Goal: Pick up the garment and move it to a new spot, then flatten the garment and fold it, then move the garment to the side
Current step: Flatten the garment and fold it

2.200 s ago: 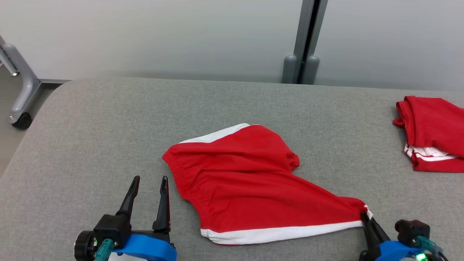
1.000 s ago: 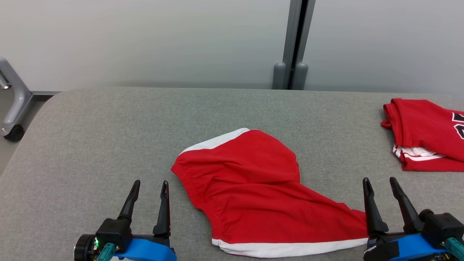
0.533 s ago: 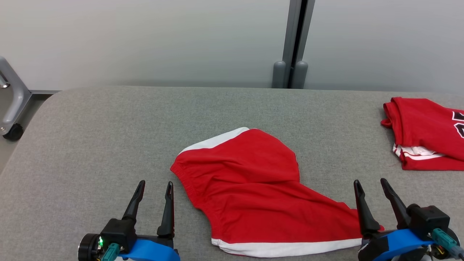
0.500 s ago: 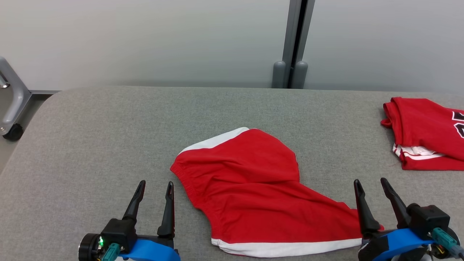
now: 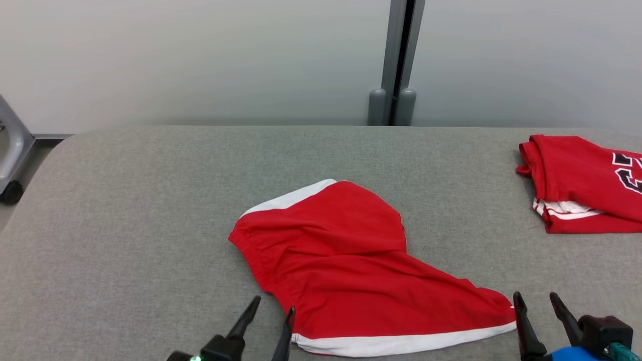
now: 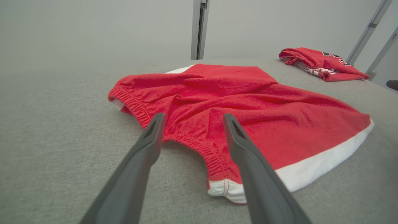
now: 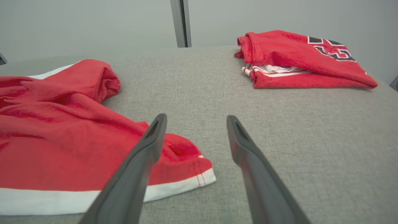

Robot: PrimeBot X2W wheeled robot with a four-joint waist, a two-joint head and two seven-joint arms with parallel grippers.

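The garment (image 5: pixel 351 265) is a pair of red shorts with white hems, lying crumpled and spread on the grey table (image 5: pixel 125 200). My left gripper (image 5: pixel 273 306) stands open at the garment's near left corner. In the left wrist view its fingertips (image 6: pixel 160 119) straddle the elastic waistband edge of the garment (image 6: pixel 248 109), just above the cloth. My right gripper (image 5: pixel 535 297) is open and holds nothing, just right of the garment's near right corner. In the right wrist view that hem corner of the garment (image 7: pixel 62 140) lies beside my right gripper's (image 7: pixel 196 117) left finger.
A folded red jersey (image 5: pixel 582 185) with white trim and black lettering lies at the table's far right; it shows as the folded jersey (image 7: pixel 295 59) ahead of my right gripper. A grey post (image 5: pixel 396 60) stands behind the table. A wheeled frame (image 5: pixel 10 165) is at the far left.
My right gripper has let go of the garment's right corner and now stands open beside it. My left gripper has moved right to the garment's near left corner. The head camera shifted slightly.
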